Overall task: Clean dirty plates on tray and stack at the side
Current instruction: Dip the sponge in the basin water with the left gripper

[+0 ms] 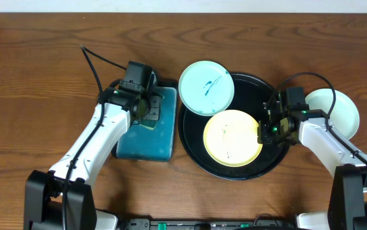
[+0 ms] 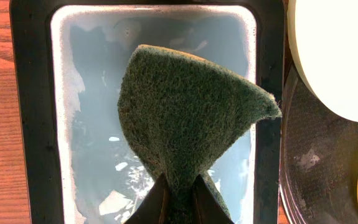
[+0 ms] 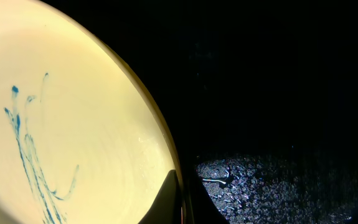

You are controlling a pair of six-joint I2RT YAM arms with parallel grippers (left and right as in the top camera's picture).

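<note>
A sponge [image 2: 188, 112] is being pinched by the left gripper [image 2: 182, 190] over the basin [image 2: 34, 112], the yellow plate [image 3: 79, 124] by the right gripper [image 3: 181, 193].

We see a brown wooden table [image 1: 30, 96], grain running sideways, spreading well left of the left pincer [image 1: 148, 110] and beyond the right pincer [image 1: 264, 131]; a pale strip [image 1: 183, 5] borders its far edge.

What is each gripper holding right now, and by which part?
The left gripper holds the green scouring pad by one pinched end, above the basin. The right gripper pinches the yellow plate at its rim, on the tray.
</note>
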